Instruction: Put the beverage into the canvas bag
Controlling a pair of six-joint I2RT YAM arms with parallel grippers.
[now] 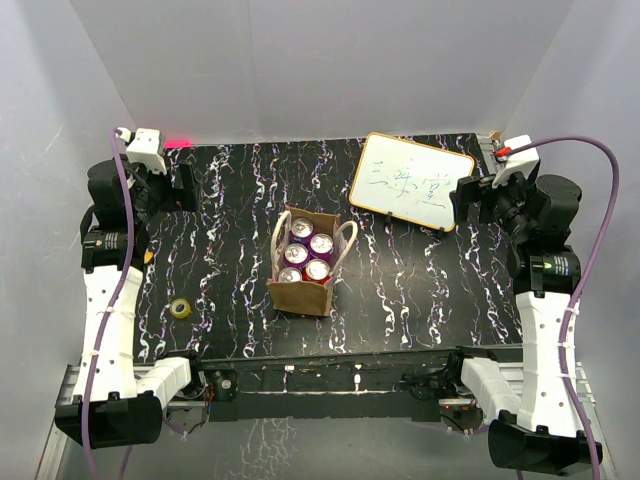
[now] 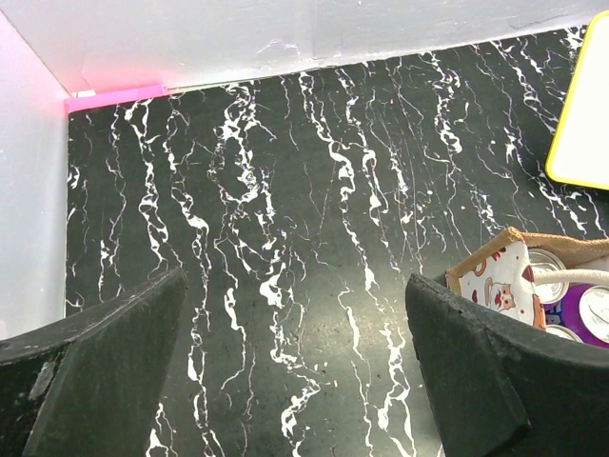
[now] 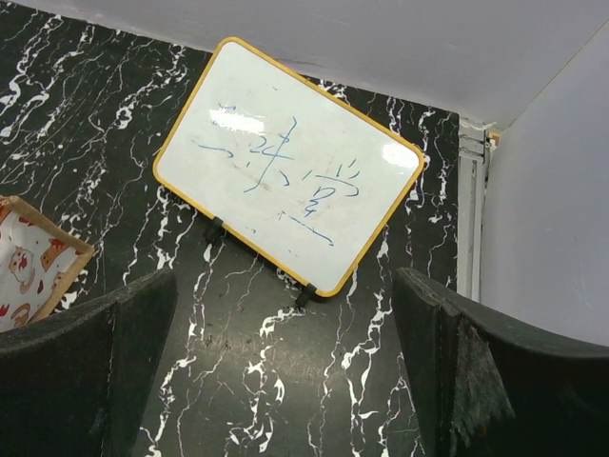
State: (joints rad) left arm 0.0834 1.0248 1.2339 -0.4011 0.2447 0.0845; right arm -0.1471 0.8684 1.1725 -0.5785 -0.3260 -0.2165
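The tan-brown canvas bag (image 1: 303,295) stands upright at the middle of the black marbled table, with two pale loop handles. Several purple and red beverage cans (image 1: 308,253) stand inside it, tops up. The bag's corner and can tops show at the right edge of the left wrist view (image 2: 495,276); its patterned lining shows at the left edge of the right wrist view (image 3: 33,267). My left gripper (image 1: 170,190) is open and empty at the far left, well away from the bag. My right gripper (image 1: 478,200) is open and empty at the far right.
A yellow-framed whiteboard (image 1: 412,180) with blue writing leans on small stands at the back right, also in the right wrist view (image 3: 285,162). A small yellow tape roll (image 1: 181,308) lies near the left arm. A pink strip (image 2: 114,95) marks the back left corner.
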